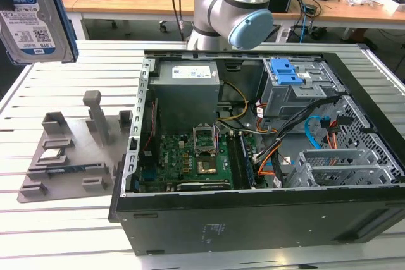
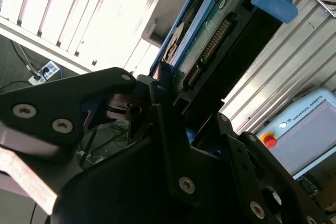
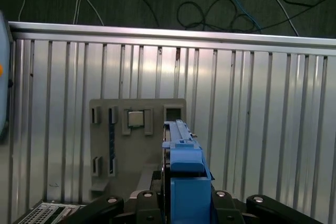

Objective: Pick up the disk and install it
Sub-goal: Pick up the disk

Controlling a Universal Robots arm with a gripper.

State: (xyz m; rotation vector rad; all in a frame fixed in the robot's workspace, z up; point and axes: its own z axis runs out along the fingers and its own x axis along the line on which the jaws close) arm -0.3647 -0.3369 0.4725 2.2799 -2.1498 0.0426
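The disk (image 1: 30,20) hangs high at the exterior view's far left, above the slatted table, its white-and-blue label facing the camera and a blue bracket along its side. In the second wrist view the disk (image 2: 218,35) juts out from the black fingers (image 2: 160,85) with its connector edge and blue bracket showing. The first wrist view has the disk (image 3: 182,153) edge-on, well above the grey fixture tray (image 3: 105,145). My gripper (image 3: 181,195) is shut on the disk.
An open computer case (image 1: 209,226) lies on the table, with a motherboard (image 1: 190,156), a drive cage (image 1: 342,169) and a blue latch plate (image 1: 288,71). The grey fixture tray (image 1: 69,150) beside it carries a small silver chip (image 1: 52,154). A teach pendant (image 2: 310,129) rests nearby.
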